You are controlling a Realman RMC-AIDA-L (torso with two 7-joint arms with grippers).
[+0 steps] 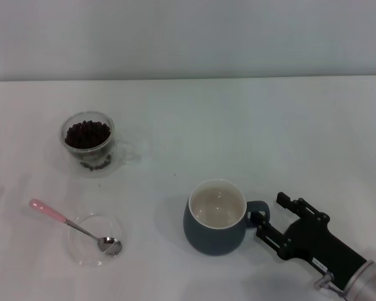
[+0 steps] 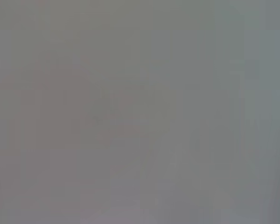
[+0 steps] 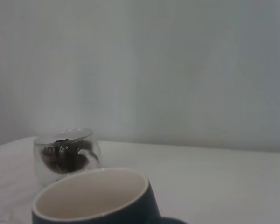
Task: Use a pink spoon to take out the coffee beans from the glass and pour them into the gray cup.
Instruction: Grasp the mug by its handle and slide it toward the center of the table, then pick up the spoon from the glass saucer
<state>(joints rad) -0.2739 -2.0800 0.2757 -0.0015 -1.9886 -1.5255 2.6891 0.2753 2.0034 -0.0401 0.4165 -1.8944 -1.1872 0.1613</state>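
Going left to right, the small clear double-walled glass (image 1: 89, 142), filled with dark oval coffee beans (image 1: 86, 133), sits well away from our right gripper (image 1: 267, 218), far across the white desk (image 1: 238, 125). Nearer us, the pink spoon (image 1: 72, 226) with its shiny metal bowl rests in a shallow clear glass dish (image 1: 93, 239). The rounded dark blue-gray cup (image 1: 216, 216) with cream inside stands empty, its loop handle just in front of our right gripper, whose jaws stand spread wide at that handle. We are not holding the cup. Our left gripper is out of sight, so we cannot tell its state
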